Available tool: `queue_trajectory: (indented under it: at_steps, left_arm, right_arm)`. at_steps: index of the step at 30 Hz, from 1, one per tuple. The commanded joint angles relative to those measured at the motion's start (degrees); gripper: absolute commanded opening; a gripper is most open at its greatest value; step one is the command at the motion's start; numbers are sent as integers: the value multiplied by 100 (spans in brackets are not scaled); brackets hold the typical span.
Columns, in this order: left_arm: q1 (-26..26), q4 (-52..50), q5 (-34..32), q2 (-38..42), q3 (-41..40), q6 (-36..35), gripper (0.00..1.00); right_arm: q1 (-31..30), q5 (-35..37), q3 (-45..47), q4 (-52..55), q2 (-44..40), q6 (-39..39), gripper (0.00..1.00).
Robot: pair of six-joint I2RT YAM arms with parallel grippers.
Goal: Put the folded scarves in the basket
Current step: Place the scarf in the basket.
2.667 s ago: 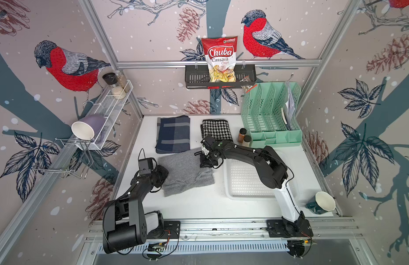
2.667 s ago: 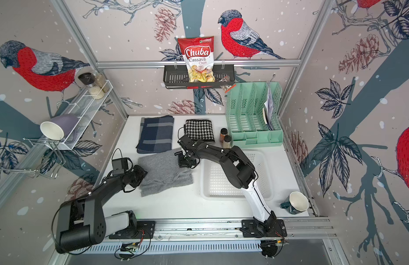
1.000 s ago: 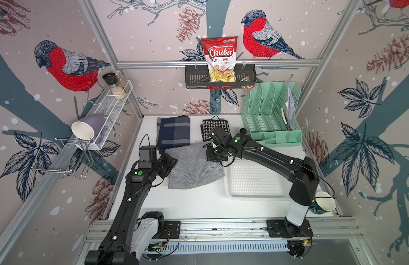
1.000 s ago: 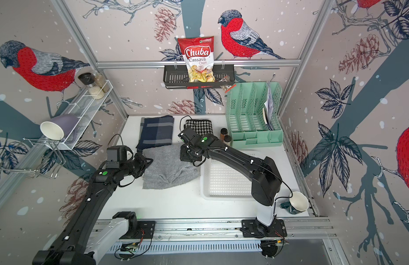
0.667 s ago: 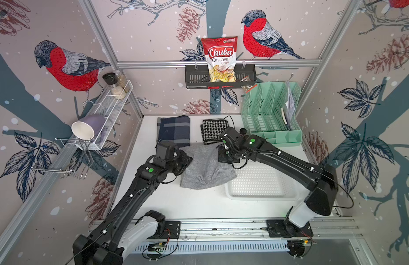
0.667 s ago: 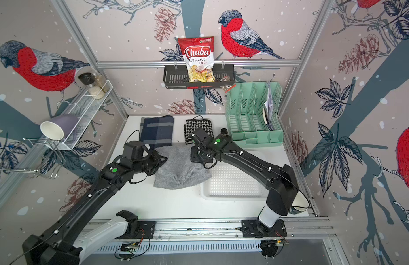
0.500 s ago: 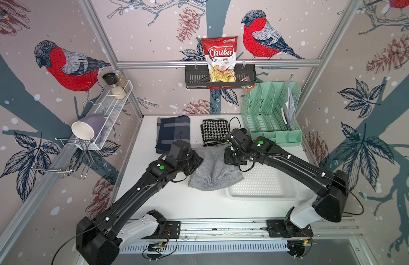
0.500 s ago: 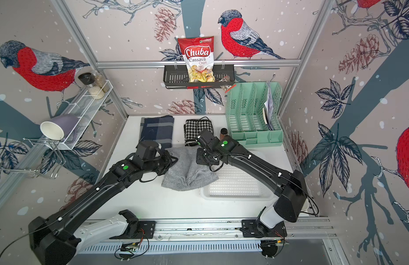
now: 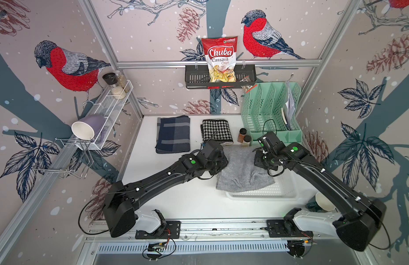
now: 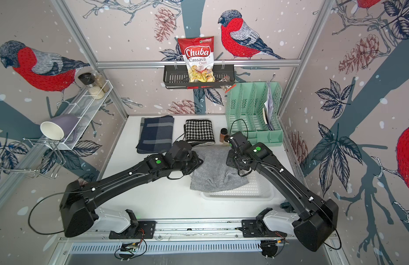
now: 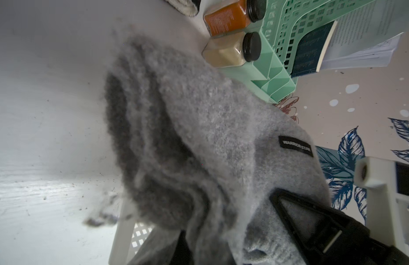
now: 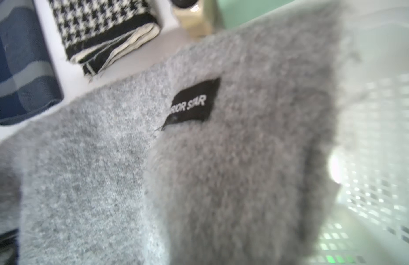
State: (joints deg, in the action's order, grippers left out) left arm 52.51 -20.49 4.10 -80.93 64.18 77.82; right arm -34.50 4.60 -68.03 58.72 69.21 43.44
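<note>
Grey scarf found clamped at opposite edges by left gripper and right gripper, suspended partly over basket. Lowering and release judged outstanding.

Walls were bird-and-pinecone wallpaper on aluminium frame; white tabletop; black shelf on far wall, white wire rack left.

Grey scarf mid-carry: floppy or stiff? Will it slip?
Likely floppy: the scarf sags between its held ends, with its lower edge hanging over the basket. Probably not slippery: the knit looks fuzzy. Its layers gape in the left wrist view, so they may splay on release.
</note>
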Motion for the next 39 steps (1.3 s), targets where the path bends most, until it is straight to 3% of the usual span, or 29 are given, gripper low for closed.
queue_trajectory:
  at_steps: [1, 9, 19, 30, 39]
  left_arm:
    - [233, 375, -31, -316, 248, 66, 0]
    - [487, 536, 80, -1012, 518, 44, 0]
    - [598, 599, 3, -1636, 628, -43, 0]
    - [596, 394, -252, -2181, 730, -201, 0]
    - [594, 168, -410, -2450, 885, -320, 0]
  right_arm:
    - [399, 208, 177, 123, -220, -354, 0]
    - [971, 259, 697, -12, -385, -521, 0]
    - [1254, 348, 1556, -704, -372, -702, 0]
    - [1612, 187, 1880, -1118, -36, -845, 0]
    - [1677, 32, 1980, -1234, 108, -532, 2]
